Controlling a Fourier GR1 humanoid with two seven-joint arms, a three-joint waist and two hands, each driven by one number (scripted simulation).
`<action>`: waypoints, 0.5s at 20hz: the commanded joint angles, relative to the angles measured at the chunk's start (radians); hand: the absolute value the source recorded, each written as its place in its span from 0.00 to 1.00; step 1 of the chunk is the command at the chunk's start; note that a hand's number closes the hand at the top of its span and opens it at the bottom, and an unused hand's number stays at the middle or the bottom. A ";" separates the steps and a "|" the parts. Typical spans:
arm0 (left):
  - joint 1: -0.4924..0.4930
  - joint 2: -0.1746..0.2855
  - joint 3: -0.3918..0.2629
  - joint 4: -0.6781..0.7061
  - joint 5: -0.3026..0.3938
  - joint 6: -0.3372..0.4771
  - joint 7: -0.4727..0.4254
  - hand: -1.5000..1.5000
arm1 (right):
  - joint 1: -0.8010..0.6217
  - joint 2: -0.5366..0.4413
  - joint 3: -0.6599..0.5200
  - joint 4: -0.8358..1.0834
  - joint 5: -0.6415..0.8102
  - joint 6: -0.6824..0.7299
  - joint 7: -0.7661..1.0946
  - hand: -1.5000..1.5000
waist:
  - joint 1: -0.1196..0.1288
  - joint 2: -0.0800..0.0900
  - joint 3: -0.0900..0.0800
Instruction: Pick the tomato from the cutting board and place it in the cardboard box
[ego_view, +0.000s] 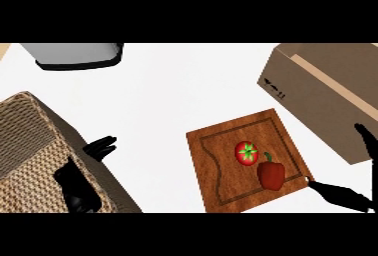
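Note:
A red tomato (247, 152) with a green stem lies on the wooden cutting board (221, 150), near the board's middle. The cardboard box (325, 95) stands at the upper right, just beyond the board. My right hand (341, 194) is at the lower right, open, its fingers spread by the board's right corner and the box's near side. It touches neither the tomato nor the pepper. My left hand (81, 187) rests open at the lower left, over the wicker basket.
A red pepper (271, 173) lies on the board right beside the tomato, toward me. A wicker basket (37, 145) fills the lower left. A grey container (74, 55) stands at the far left edge of the white counter.

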 joint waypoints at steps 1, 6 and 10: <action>-0.037 0.063 -0.045 -0.041 0.026 -0.216 -0.005 0.50 | 0.014 -0.030 0.041 -0.082 0.059 0.072 0.200 0.00 | 0.026 0.009 0.004; -0.086 0.114 -0.055 -0.073 0.070 -0.247 0.002 0.50 | -0.042 -0.037 0.076 -0.140 0.103 0.187 0.449 0.00 | 0.076 0.019 0.007; -0.099 0.106 -0.098 -0.071 0.085 -0.226 -0.014 0.50 | -0.075 0.005 0.156 -0.208 0.171 0.265 0.648 0.00 | 0.085 0.020 0.007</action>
